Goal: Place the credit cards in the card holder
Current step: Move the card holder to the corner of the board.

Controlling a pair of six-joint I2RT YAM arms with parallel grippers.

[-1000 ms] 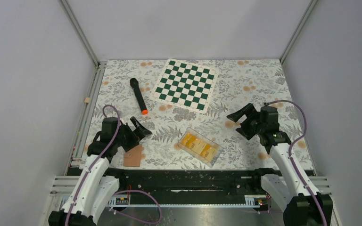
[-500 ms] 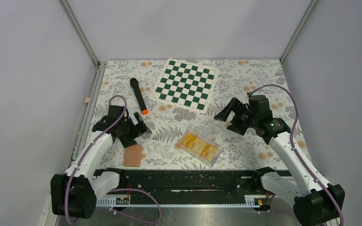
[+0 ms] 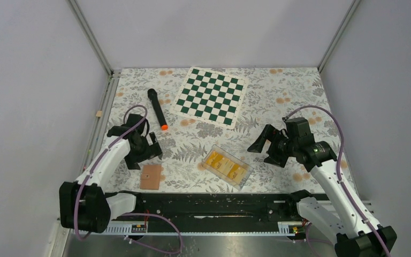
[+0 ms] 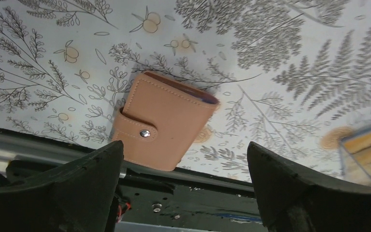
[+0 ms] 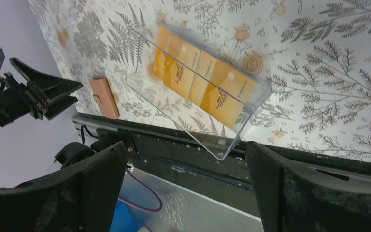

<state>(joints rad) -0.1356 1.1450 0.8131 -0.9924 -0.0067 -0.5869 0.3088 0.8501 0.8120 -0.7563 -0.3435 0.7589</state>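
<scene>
The tan card holder (image 3: pixel 151 176) lies folded near the table's front edge, its snap tab fastened (image 4: pixel 145 133). My left gripper (image 3: pixel 149 152) hangs just beyond it and above it, open and empty; in the left wrist view the card holder (image 4: pixel 164 121) sits ahead of the spread fingers (image 4: pixel 77 188). Yellow-orange credit cards (image 3: pixel 226 163) lie inside a clear plastic box (image 3: pixel 241 179) at front centre. My right gripper (image 3: pixel 262 150) is open to the box's right, apart from it. The right wrist view looks down on the cards (image 5: pixel 203 82) in the box (image 5: pixel 222 140) and the card holder (image 5: pixel 104 96).
A green-white chessboard (image 3: pixel 210 96) lies at the back centre. A black microphone with an orange tip (image 3: pixel 157 108) lies to its left. A black rail (image 3: pixel 219 206) runs along the table's front edge. Grey walls close in both sides.
The left arm has stretched forward and tipped its gripper down over the card holder. The right gripper has shifted left and higher, toward the clear box. Both grippers stayed open.
</scene>
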